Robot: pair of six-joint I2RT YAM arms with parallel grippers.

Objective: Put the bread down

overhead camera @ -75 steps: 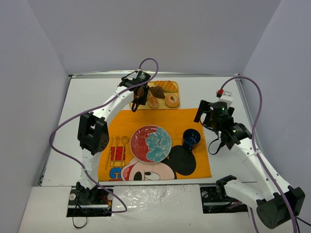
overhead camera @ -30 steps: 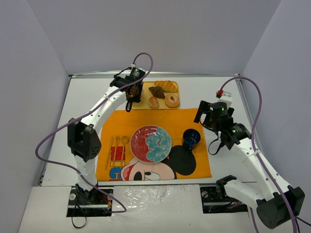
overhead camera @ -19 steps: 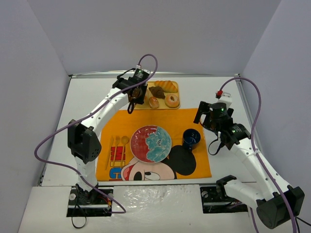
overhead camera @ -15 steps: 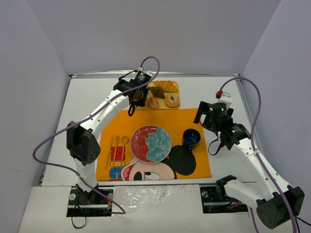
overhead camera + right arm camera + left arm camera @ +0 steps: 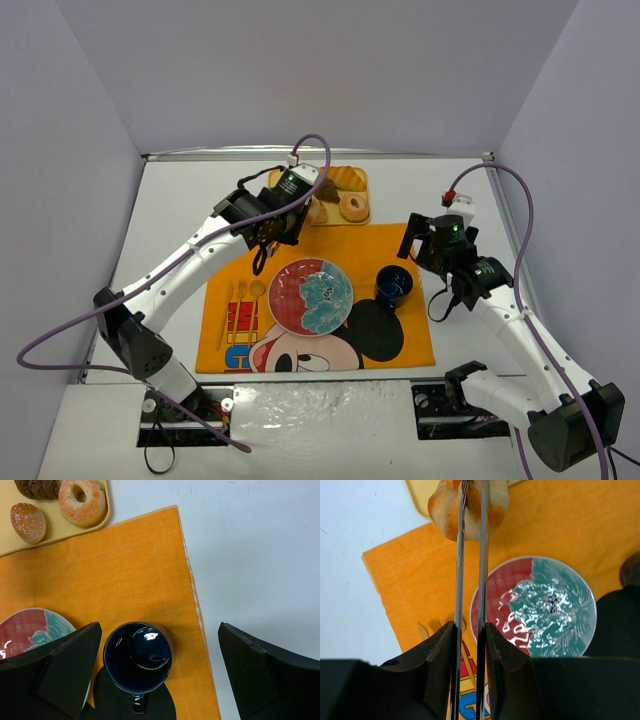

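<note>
Bread point(image 5: 442, 507) | bun, likely light, soft, crushable | left gripper point(image 5: 471, 495) nearly closed, pinching its middle | hold: across the centre, gentle squeeze

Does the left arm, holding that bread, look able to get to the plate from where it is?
Probably yes. The left gripper, shut on the bread, hangs near the mat's far edge. The plate lies close by, its top bare, with nothing standing between them.
</note>
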